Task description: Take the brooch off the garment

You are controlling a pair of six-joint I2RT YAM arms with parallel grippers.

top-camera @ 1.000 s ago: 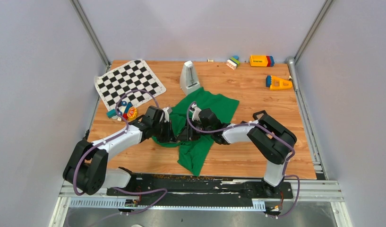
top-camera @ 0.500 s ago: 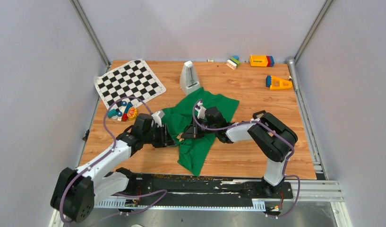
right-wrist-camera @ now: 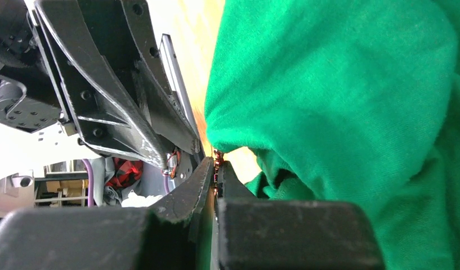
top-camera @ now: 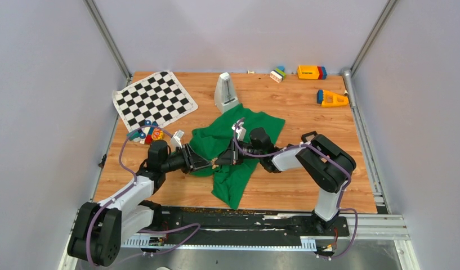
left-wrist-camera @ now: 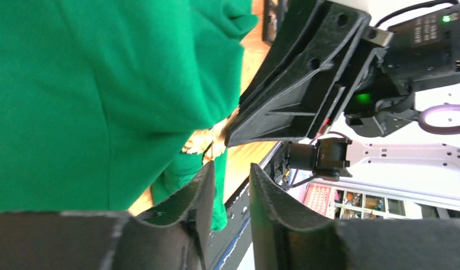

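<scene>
So far: brooch gripped, but not shown clear of the cloth; removal looks unfinished.
Left arm: reaches in low from the left, wrist near the garment's left edge.
Left gripper [left-wrist-camera: 232, 169]: jaws narrowly parted, nothing between them, tips just beside the fold and facing the right tips.
Brooch [right-wrist-camera: 218, 158]: small gold-tan ornament at the fold's lower edge, between the two sets of tips; cannot tell if it is pinned or free.
Right gripper [top-camera: 219, 162]: jaws closed tight on the brooch, right at the cloth edge.
Garment [top-camera: 247, 132]: green, crumpled mid-table, one flap trailing toward the near edge, bunched up around the brooch.
Left to do: judged, pull the brooch away while the cloth is held back, then carry it clear; the left jaws have no hold on the fabric now.
Risk: judged, the cloth lifts along with the brooch.
Table [top-camera: 306, 185]: light wood planks, black rail along the near edge.
Table, left: chequered mat [top-camera: 154, 100] at the back corner, small toy cluster [top-camera: 149, 134] just in front of it.
Table, middle: white metronome-like object [top-camera: 226, 90] upright behind the garment.
Table, right: coloured blocks [top-camera: 311, 72] along the back, orange-blue piece [top-camera: 332, 99] near the right edge.
Room: pale grey walls on three sides, metal corner posts.
</scene>
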